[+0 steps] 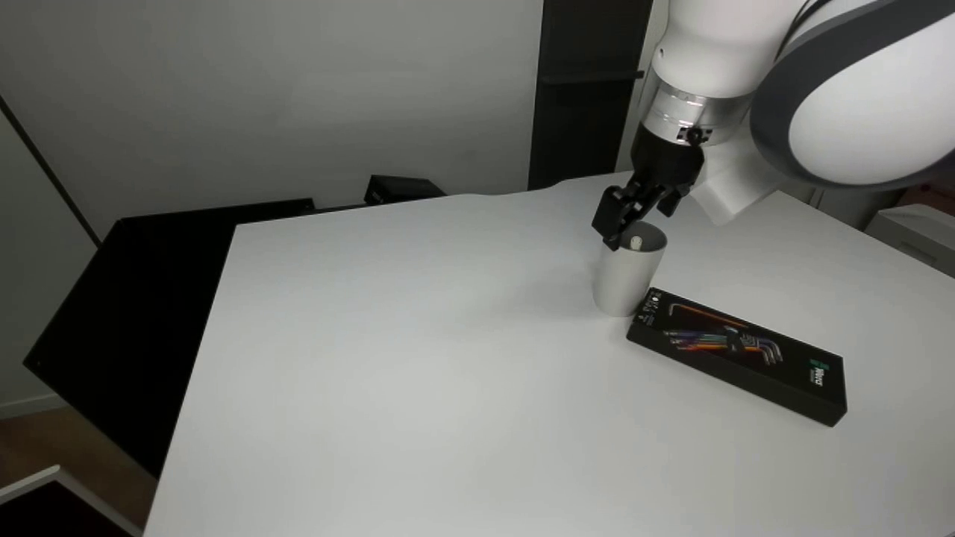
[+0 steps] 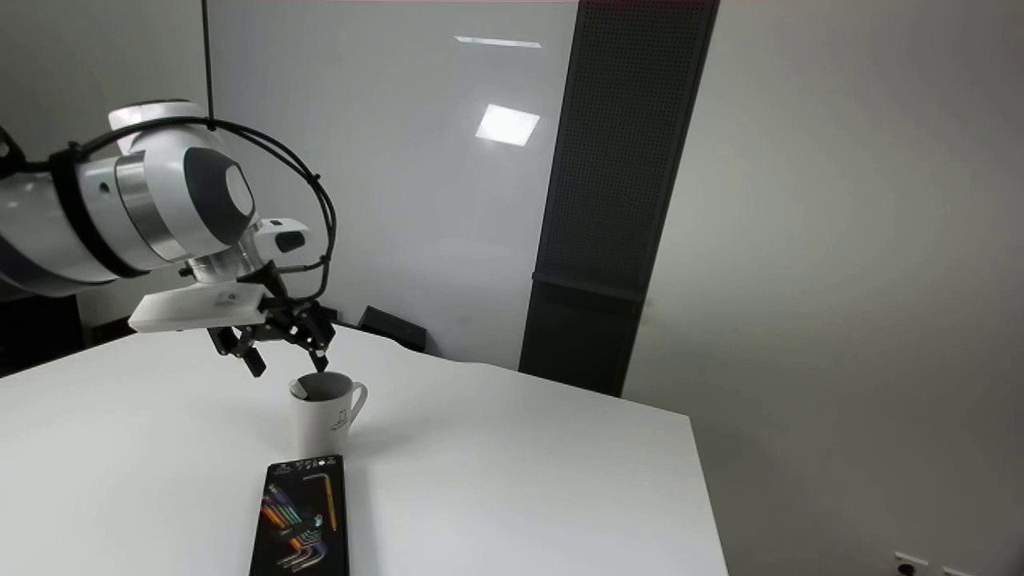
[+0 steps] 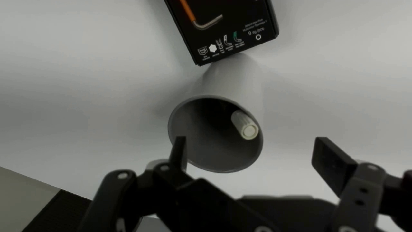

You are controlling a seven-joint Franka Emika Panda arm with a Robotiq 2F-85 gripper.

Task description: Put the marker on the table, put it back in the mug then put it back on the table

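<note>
Whitish marker (image 3: 244, 125), one piece, at wrist-view three o'clock inside one mug (image 3: 236, 77); one gripper (image 2: 288, 368) above, pointing downward, fingers (image 3: 334, 161) spread.

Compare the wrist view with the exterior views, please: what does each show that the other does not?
Only the wrist view shows a readable "9" and "pcs" printed on the black box.

Only the exterior views show the white robot arm, seen in both, and the handle of the mug, visible in an exterior view.

All share the marker inside the mug, the box beside it, the white table, and the open jaws near the mug.
</note>
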